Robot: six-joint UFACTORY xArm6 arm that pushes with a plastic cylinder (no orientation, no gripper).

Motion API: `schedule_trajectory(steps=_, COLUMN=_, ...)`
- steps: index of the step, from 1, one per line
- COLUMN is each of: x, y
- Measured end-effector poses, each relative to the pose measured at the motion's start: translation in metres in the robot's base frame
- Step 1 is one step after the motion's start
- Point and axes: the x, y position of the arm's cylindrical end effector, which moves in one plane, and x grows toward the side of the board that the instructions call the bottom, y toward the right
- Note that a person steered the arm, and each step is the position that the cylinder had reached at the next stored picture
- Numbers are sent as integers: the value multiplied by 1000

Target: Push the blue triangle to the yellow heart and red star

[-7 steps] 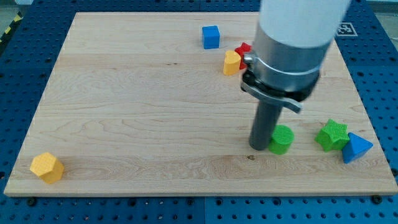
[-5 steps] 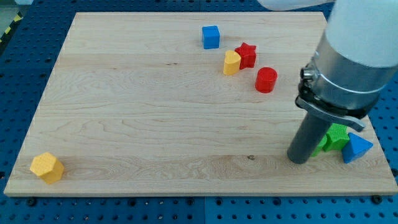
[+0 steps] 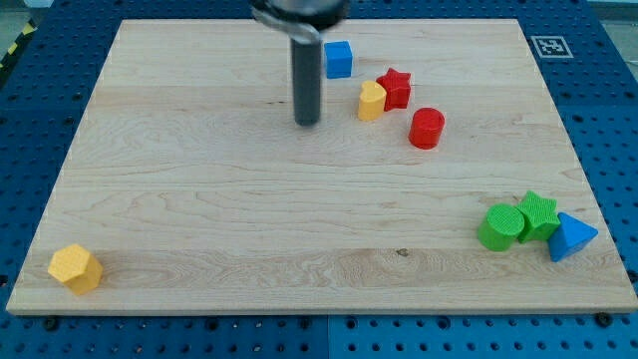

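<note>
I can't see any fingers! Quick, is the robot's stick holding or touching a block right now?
My tip: no gripper, just a bare rod, holding nothing. It touches no block, standing to the view's left of the yellow heart and far from the blue triangle.

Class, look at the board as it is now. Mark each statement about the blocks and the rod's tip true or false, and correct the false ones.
1. The blue triangle lies near the view's bottom right. True.
2. My tip touches the blue triangle. False: it stands far off, left of the yellow heart.
3. The yellow heart and red star sit side by side. True.
4. The red cylinder is left of the blue cube. False: it is to its right and lower.
5. The green star sits beside the blue triangle. True.
</note>
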Motion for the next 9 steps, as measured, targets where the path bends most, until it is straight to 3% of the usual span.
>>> schedule_trajectory(steps=1, x=-69, y=-16)
schedule_trajectory(steps=2, x=-101, y=8)
schedule_trajectory(steps=6, x=-116, y=30)
schedule_trajectory(steps=9, x=-85, y=44)
